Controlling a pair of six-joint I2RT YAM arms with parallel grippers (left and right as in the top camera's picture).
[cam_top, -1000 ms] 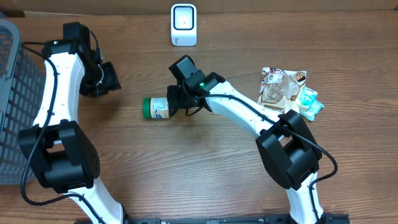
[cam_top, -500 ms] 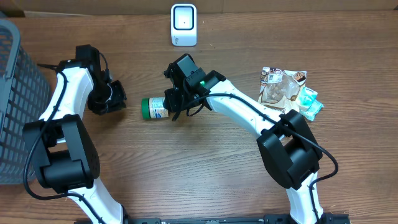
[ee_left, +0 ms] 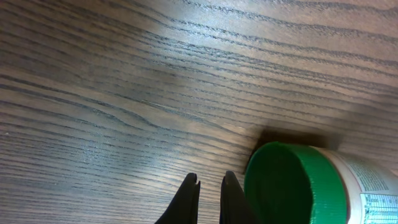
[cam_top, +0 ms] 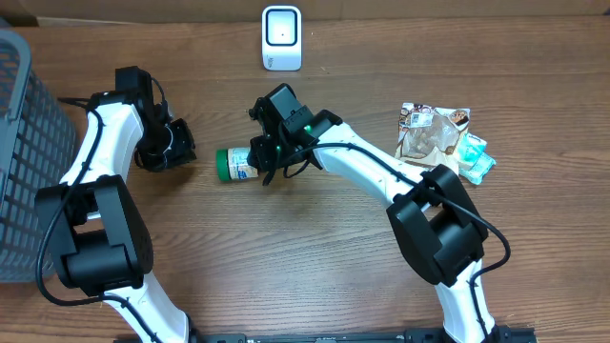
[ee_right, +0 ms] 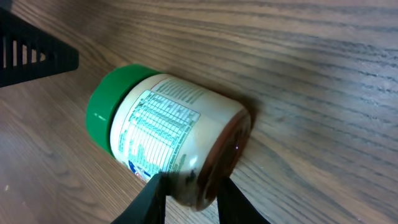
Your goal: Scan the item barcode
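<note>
Closer than a second ago, the left claw (cam_top: pixel 187 152) sits pinched shut just left of the green-lidded white plastic jar (cam_top: pixel 236 164), which lies sideways on the wooden tabletop (cam_top: pixel 315 267). The left wrist view shows its fingertips (ee_left: pixel 186 198) beside the lid. The right wrist view shows the right claw (ee_right: pixel 194 202) slightly parted astride the jar's brown base. A white scanner (cam_top: pixel 281 38) stands behind, a grey mesh basket (cam_top: pixel 17 143) far left, and crinkled snack packets (cam_top: pixel 434 131) to the right.
</note>
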